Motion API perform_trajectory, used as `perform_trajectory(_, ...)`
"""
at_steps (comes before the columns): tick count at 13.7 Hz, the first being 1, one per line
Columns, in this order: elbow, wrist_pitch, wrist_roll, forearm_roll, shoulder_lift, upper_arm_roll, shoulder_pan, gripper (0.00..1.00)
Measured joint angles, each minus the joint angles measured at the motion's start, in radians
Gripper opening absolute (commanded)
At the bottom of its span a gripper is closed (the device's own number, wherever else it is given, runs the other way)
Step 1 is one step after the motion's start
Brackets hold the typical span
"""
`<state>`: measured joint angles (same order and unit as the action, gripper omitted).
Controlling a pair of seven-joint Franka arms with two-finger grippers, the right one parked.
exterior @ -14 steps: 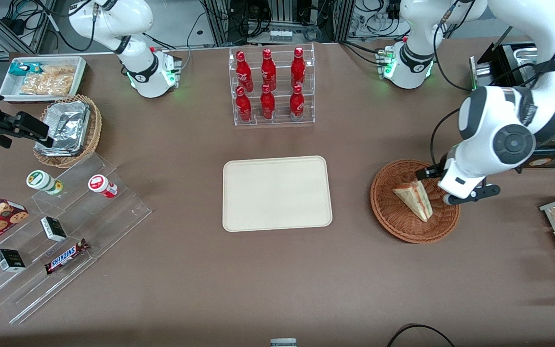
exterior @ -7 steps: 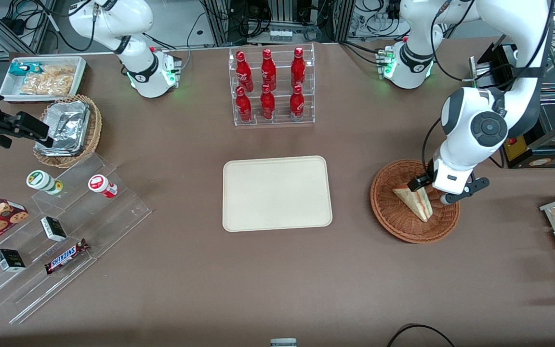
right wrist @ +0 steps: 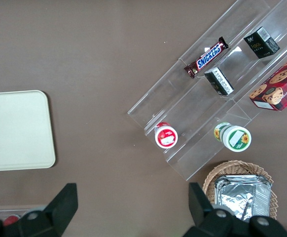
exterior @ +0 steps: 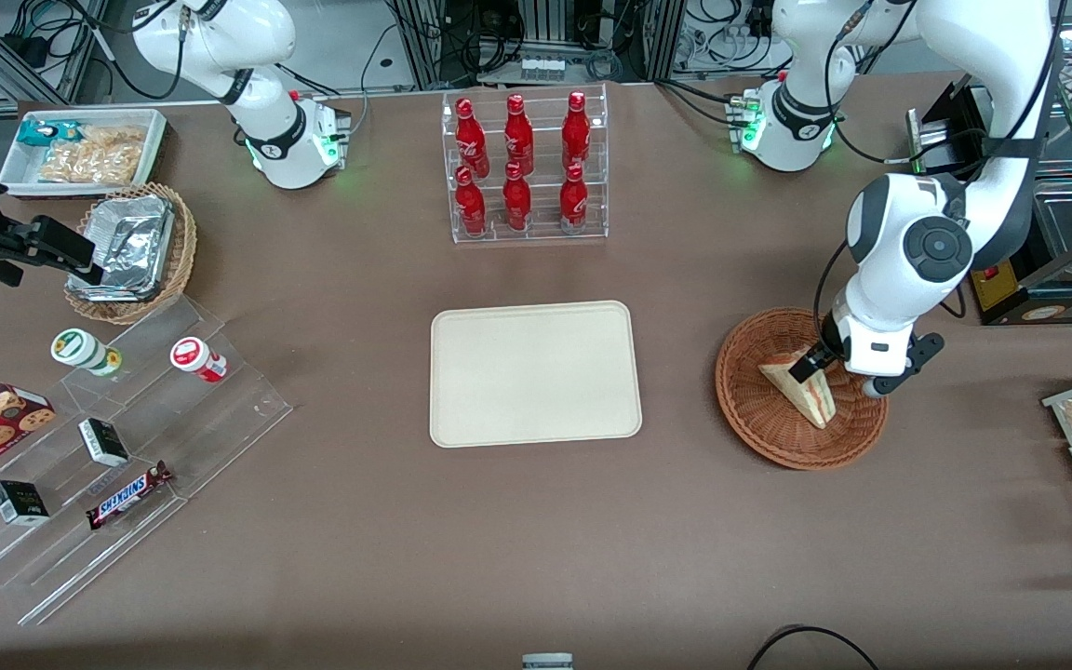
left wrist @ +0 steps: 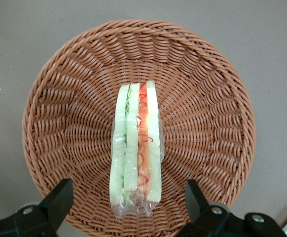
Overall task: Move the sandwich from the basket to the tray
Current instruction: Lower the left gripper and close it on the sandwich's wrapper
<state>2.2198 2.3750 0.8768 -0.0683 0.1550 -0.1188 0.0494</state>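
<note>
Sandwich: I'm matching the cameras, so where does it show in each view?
Front view: sandwich lies in the basket, under the gripper.
Left wrist view: sandwich mid-basket, between open fingers.
Right wrist view: not in it.
Shared landmark: the basket.

The sandwich (left wrist: 136, 150) lies mid-basket (left wrist: 207, 103), filling edge up; the gripper (left wrist: 128, 207) hovers above, jaws spread apart, untouching.

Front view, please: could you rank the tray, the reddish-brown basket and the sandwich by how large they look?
1. tray, clearly the largest.
2. basket, about as wide as the tray's short side.
3. sandwich, a small wedge lying in the basket.
The gripper hangs open over the sandwich.
</note>
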Motion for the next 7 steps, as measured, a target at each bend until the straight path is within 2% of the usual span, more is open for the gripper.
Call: perform_trajectory(7, 0.002, 0.052, 0.02, 0.01, 0.083, 0.001, -0.001, 1.0)
